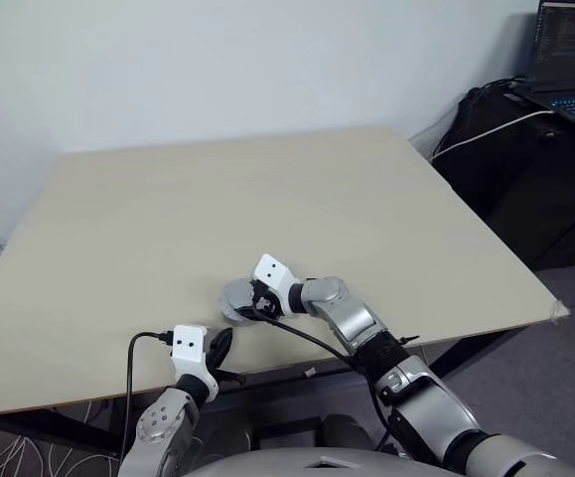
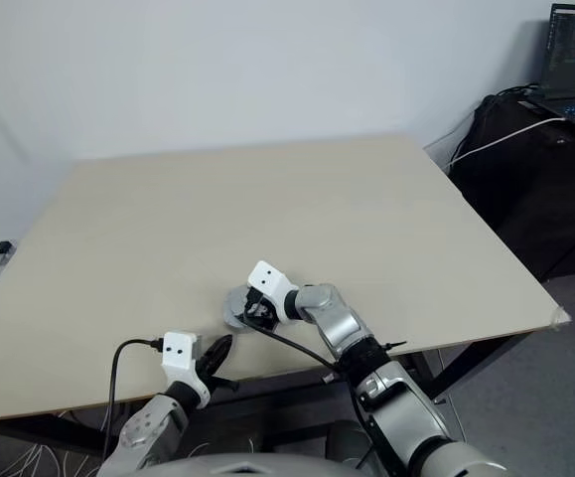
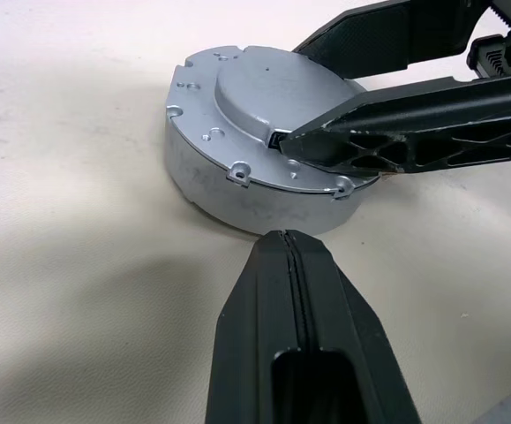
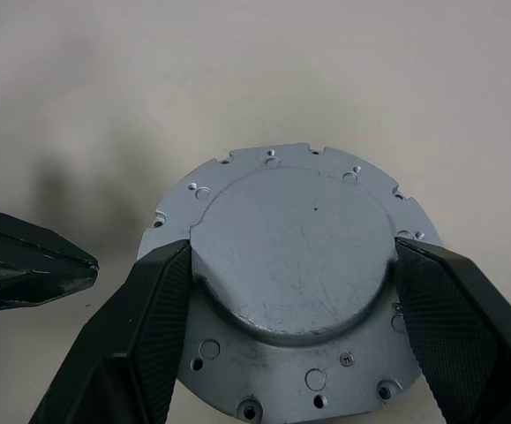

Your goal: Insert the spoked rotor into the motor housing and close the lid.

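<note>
The motor housing point(image 4: 290, 291) sits on the pale table point(image 1: 267, 199) near its front edge, a low round metal body with the lid point(image 3: 268, 93) lying flat on top, its raised centre disc facing up and the flange with small holes running all round. No spoked rotor can be seen beside it or anywhere else on the table, so the rotor is judged to be inside already, though the closed top hides this. The right gripper point(image 4: 290, 291) reaches in over the housing with its two black fingers point(image 4: 140, 336) spread wide, one on each side of the raised disc and right against its rim; whether they press on it or merely bracket it cannot be told. The left gripper point(image 3: 292, 243) rests just beside the housing, not touching it, its fingers pressed together with nothing between them. The lid looks level and seated all the way round, so the task appears nearly done. What seems left is a final press or check of the fit, and then drawing the right gripper clear.
</note>
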Controlling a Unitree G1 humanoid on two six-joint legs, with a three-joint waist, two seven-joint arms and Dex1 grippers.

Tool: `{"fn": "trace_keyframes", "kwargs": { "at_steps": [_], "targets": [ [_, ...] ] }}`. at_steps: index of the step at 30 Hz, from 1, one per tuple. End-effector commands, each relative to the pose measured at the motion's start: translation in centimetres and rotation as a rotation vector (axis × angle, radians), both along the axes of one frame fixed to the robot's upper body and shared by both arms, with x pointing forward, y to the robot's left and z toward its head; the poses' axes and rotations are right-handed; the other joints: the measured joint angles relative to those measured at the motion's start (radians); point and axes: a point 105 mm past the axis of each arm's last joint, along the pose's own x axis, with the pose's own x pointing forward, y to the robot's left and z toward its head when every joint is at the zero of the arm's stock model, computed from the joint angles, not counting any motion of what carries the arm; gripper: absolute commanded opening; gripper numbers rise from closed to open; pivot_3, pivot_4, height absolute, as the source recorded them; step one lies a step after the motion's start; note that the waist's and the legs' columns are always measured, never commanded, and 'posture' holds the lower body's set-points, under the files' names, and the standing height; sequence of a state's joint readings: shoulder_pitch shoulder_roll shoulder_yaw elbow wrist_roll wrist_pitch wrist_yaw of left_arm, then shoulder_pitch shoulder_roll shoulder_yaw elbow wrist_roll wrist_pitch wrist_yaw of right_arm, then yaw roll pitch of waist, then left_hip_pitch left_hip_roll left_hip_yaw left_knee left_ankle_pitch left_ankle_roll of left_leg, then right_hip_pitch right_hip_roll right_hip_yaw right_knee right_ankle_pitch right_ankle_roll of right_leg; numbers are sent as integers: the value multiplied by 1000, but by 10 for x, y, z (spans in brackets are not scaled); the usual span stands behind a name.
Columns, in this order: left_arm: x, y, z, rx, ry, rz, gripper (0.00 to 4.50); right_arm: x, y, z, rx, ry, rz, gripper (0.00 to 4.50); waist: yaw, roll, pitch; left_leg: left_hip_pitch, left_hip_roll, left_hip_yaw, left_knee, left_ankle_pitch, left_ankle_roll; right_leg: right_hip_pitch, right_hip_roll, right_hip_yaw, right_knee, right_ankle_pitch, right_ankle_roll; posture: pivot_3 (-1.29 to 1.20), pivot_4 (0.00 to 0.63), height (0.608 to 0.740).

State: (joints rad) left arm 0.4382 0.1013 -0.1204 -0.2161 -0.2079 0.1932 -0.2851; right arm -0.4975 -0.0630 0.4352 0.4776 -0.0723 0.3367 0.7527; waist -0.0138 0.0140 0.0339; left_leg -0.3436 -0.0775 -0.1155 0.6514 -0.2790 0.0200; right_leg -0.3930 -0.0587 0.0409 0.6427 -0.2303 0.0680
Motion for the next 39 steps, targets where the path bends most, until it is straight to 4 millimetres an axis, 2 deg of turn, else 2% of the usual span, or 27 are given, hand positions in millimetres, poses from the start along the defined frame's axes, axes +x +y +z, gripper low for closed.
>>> {"fn": "trace_keyframes", "kwargs": {
  "at_steps": [1, 5, 10, 14, 17, 22, 27, 33, 39],
  "targets": [
    [7, -3, 15, -11, -60, -8, 0, -2, -7, -9, -60, 23, 3, 3210, 0, 0, 0, 0, 0, 0, 0, 0, 0, 0, 0, 0, 0, 0, 0, 0, 0, 740],
    [17, 4, 23, -24, -93, 39, 0, -2, -7, -9, -61, 24, 3, 3210, 1, 0, 0, 0, 0, 0, 0, 0, 0, 0, 0, 0, 0, 0, 0, 0, 0, 740],
    [47, 45, 35, -99, -97, 309, 0, -3, -6, -10, -63, 24, 2, 3210, 2, -1, 0, 0, 0, -1, 0, 0, 0, 0, 0, -1, 0, 2, 3, 0, 0, 740],
    [61, 52, 39, -151, -65, 304, 0, -3, -6, -10, -63, 22, 3, 3210, 0, -1, -1, 0, 0, -1, -1, 1, 1, 0, 0, -1, 0, 3, 5, 0, 0, 740],
    [71, 52, 34, -184, 21, 267, 0, -3, -5, -10, -62, 20, 2, 3210, 1, -3, -2, 0, -1, -1, -1, 1, 2, 0, 0, -1, -1, 3, 5, 0, 0, 740],
    [86, 48, 37, -252, 104, 161, 0, -1, -4, -8, -59, 16, 1, 3210, -1, -3, -2, 1, 0, -2, -1, 2, 1, 0, 1, -1, 0, 3, 5, 0, 0, 740],
    [92, 51, 37, -281, 203, 73, 0, 0, -4, -6, -57, 11, -3, 3210, -7, -3, -2, 0, -1, -2, -2, 2, 1, -1, 2, 0, 0, 3, 4, 0, 0, 740],
    [90, 48, 40, -302, 270, -38, 0, 0, -4, -6, -53, 10, -7, 3210, -8, -3, -2, 0, -1, -2, -3, 2, -1, -1, 2, 0, 0, 4, 1, 0, 0, 740],
    [74, 26, 39, -319, 349, -216, 0, 0, -4, -6, -55, 11, -6, 3210, -8, -3, -2, 0, -1, -3, -3, 1, -3, -1, 2, 0, 0, 4, 1, 0, 0, 740]
  ]
}}
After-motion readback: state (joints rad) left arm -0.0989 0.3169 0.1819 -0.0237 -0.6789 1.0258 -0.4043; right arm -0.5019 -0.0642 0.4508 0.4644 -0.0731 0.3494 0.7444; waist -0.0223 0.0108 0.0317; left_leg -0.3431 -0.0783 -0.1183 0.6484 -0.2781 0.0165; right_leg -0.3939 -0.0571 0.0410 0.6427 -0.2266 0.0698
